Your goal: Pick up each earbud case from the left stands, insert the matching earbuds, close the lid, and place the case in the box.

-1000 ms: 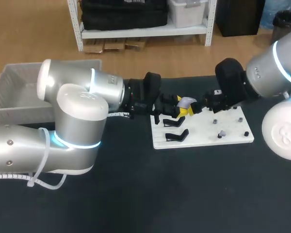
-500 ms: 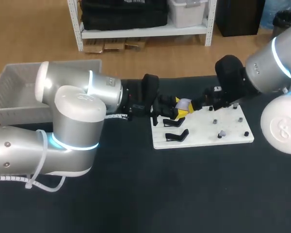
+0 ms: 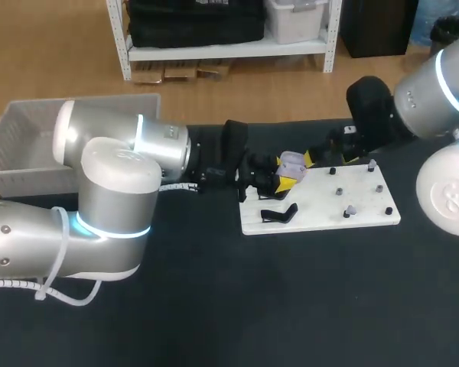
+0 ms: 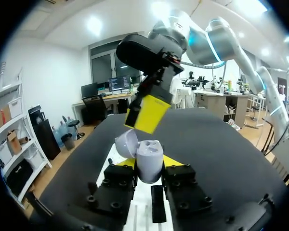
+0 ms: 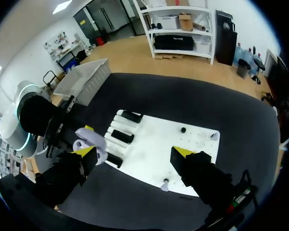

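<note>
A lavender earbud case [image 3: 293, 161] with its lid tipped open is held over the white board's [image 3: 321, 208] left end, and my left gripper [image 3: 283, 178] is shut on it. From the left wrist, the case [image 4: 148, 162] sits between the left gripper's [image 4: 149, 167] yellow tips, its lid [image 4: 126, 143] swung back. My right gripper [image 3: 321, 157] hangs just right of the case, open and empty. In the right wrist view the right gripper [image 5: 137, 156] stands wide open, the case [image 5: 90, 144] next to one of its tips. A small pale earbud [image 3: 351, 209] rests on the board.
A black stand [image 3: 279, 213] lies on the board's left part, and small dark pegs [image 3: 340, 191] dot its right part. A grey bin [image 3: 19, 145] stands at the table's far left. The right wrist view shows two more black stands [image 5: 121, 136] on the board [image 5: 159, 149].
My right gripper has drawn back from the case, toward the right and far side. My left gripper keeps hold of the case and has barely shifted.
</note>
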